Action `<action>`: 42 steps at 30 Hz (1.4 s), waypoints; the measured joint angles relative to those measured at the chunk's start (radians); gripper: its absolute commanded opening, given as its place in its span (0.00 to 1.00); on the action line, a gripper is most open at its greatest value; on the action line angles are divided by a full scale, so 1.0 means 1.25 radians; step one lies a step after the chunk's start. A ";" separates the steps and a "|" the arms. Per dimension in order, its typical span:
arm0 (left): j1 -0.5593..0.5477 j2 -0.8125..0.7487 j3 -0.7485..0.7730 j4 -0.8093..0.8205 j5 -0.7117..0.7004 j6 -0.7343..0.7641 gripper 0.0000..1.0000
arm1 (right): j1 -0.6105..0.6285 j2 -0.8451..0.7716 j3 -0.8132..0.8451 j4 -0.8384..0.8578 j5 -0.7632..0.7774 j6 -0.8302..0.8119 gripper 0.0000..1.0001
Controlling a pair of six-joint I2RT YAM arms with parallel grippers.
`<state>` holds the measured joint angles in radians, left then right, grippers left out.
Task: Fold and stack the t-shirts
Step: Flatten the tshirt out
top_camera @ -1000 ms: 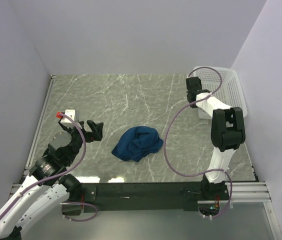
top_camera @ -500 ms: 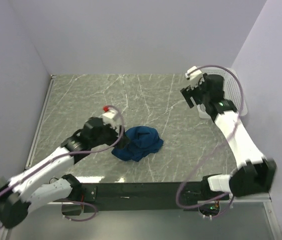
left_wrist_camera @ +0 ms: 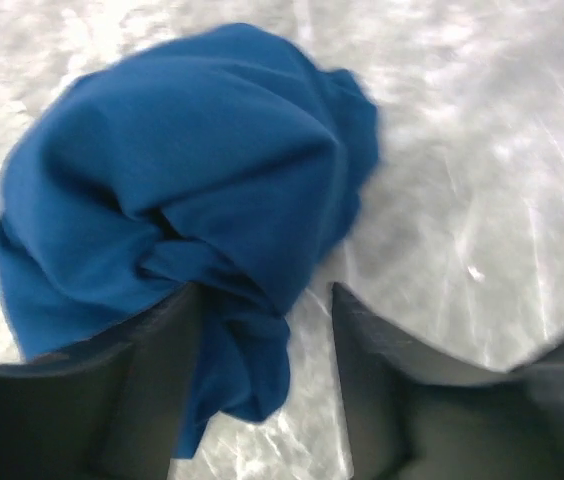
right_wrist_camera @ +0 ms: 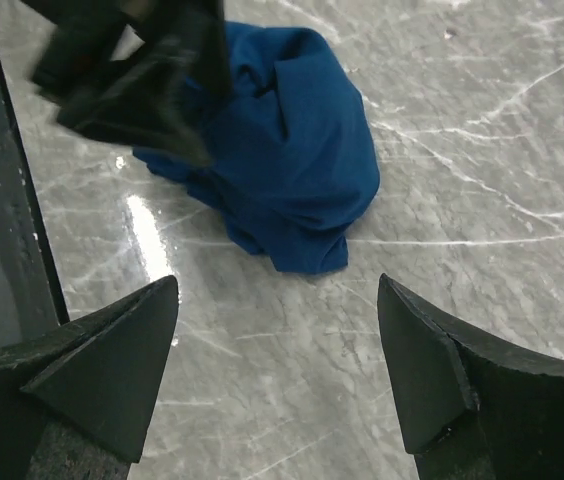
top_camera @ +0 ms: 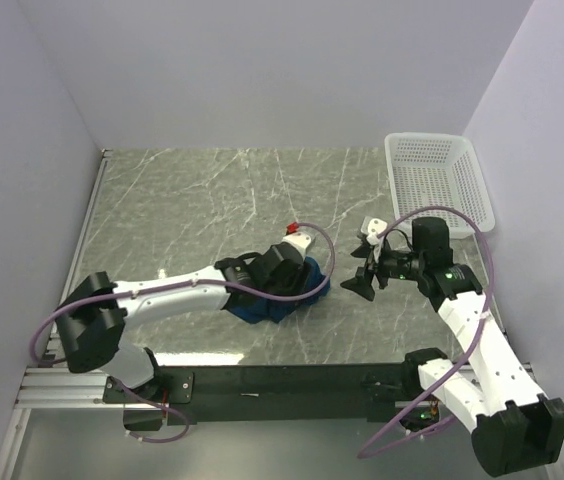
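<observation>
From above, the crumpled dark blue cotton t-shirt lay in a heap on the grey-green marbled table, toward the near edge and well apart from the white plastic mesh basket in the far right corner. The left gripper sat right over the heap. The right gripper hovered just beside it, touching nothing.

Through the left wrist camera, the 2 dark fingers stood apart, straddling a loose fold at the heap's edge. Bare marble showed beside the cloth, so nothing was pinched yet.

Through the right wrist camera, that claw's 2 fingers gaped wide and empty above the table, with the shirt lying ahead of them.

To my eye the shirt would be light, limp and unbreakable, and it would slide easily on the smooth top, so 1 pinch would likely just drag the bundle. I'd take a hem or shoulder edge in each claw and pull it flat, though I could pick out no such edge in the heap.
</observation>
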<state>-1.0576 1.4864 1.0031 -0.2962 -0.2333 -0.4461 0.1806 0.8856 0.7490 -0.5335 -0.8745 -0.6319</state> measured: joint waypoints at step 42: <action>0.149 -0.483 -0.200 0.049 0.082 -0.073 0.80 | 0.235 0.236 0.322 0.089 0.247 0.174 0.00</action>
<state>-0.8711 0.8825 0.7532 -0.2344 -0.1307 -0.5377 0.4747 1.1801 1.1515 -0.4225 -0.5659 -0.4145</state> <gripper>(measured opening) 0.760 0.030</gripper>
